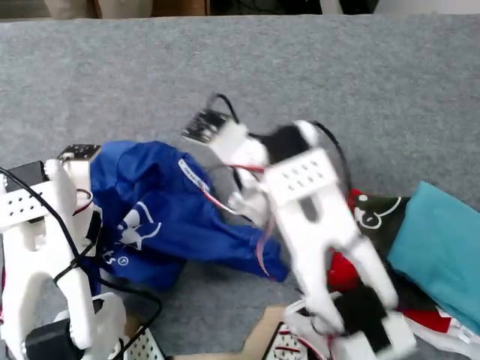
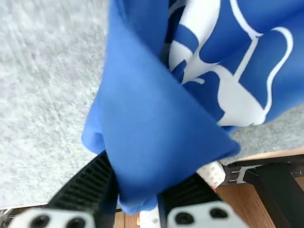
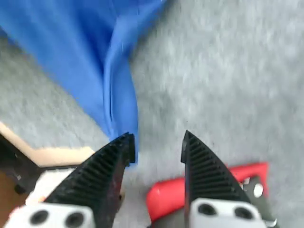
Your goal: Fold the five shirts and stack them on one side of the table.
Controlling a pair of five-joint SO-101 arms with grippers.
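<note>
- Grey carpet-like table top (image 1: 337,67) across the high view, wooden edge (image 1: 259,337) at 6 o'clock.
- Blue shirt (image 1: 161,217) with white print, crumpled, at 8 o'clock from the table's centre, one sleeve trailing toward 5 o'clock.
- Left gripper (image 2: 135,197) clamped on a fold of the blue shirt, cloth pinched between both ribbed fingers (image 2: 85,190) and bulging out over them.
- Left arm (image 1: 45,247) at 8 o'clock, against the shirt's edge.
- Right gripper (image 3: 156,142) parted, nothing between the jaws; one fingertip above the edge of a blue strip of the shirt, the other over bare grey cover.
- Right arm (image 1: 315,217) at centre, stretching from 5 o'clock toward 11 o'clock, over the trailing sleeve.
- Heap of other shirts at 4 o'clock: teal shirt (image 1: 439,240) uppermost, black shirt (image 1: 382,214) with white print beside it, red shirt (image 1: 341,270) partly beneath the right arm.
</note>
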